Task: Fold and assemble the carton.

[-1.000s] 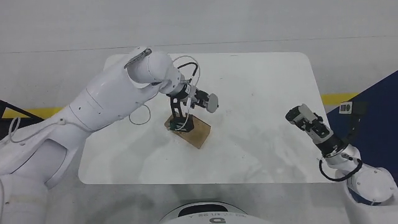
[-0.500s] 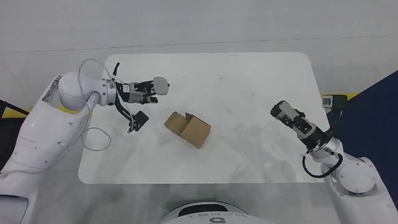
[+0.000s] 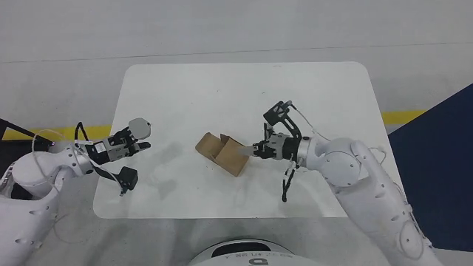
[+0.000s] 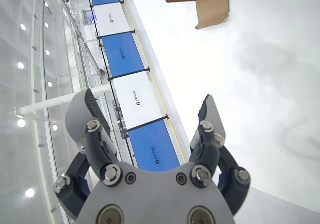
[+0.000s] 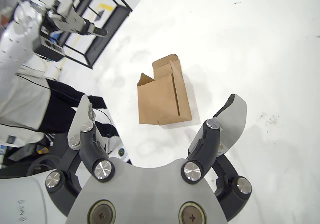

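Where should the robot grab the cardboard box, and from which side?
Grab the carton across its body, at the end nearest the right claw, coming from that side. It lies on its side on the table, and the open claw faces that end. The loose flaps at the far end would probably bend.

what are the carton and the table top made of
The carton looks like thin brown paperboard with a matte, uncoated finish: sharp creases and thin flap edges. The table top is white, smooth and hard-looking, maybe laminate or painted board. Dark scuffs and faint ring smudges sit on its surface. Its core cannot be told.
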